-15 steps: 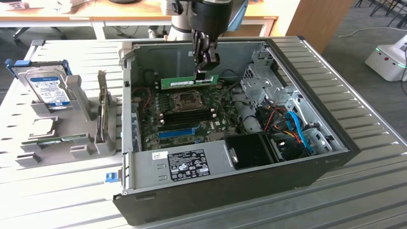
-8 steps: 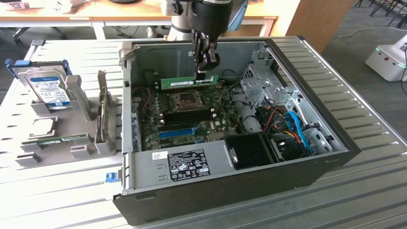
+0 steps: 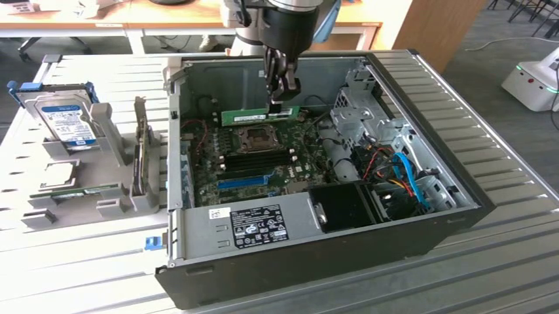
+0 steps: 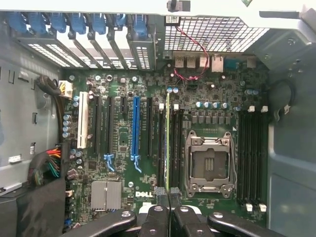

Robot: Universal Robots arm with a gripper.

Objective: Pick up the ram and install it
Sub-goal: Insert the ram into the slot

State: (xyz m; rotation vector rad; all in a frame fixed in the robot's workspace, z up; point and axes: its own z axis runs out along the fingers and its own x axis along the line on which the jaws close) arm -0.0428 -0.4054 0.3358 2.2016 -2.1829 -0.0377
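Ram, a slim, long green circuit-board stick (image 3: pixel 249 116) with a row of small black chips, sits pinched between the black metal fingers of the arm's gripper (image 3: pixel 281 104), which are closed on its upper edge. The grip falls toward the stick's end on the exterior view's right. The stick lies level with its long edge down, inside the open dark-grey computer case (image 3: pixel 349 261), over the green motherboard (image 3: pixel 297 163), between the square silver processor socket (image 3: pixel 259 138) and the blue expansion slot. Whether its lower edge touches the board cannot be told from here.

In the wrist view the ram (image 4: pixel 168 138) appears edge-on as a thin green line running away from the gripper (image 4: pixel 168 197). The two fingertips (image 4: pixel 160 195) press together on it with no gap showing. The line lies among the long black memory slots (image 4: pixel 176 148) just beside the processor socket (image 4: pixel 210 165), between that socket and the bright blue expansion slot (image 4: pixel 135 126). Another bank of black slots (image 4: pixel 252 153) sits on the socket's other side.

Outside the case, on the pale slatted table (image 3: pixel 506 261), a silver hard drive with a blue label (image 3: pixel 70 118) stands in a grey plastic holder at the exterior view's left.
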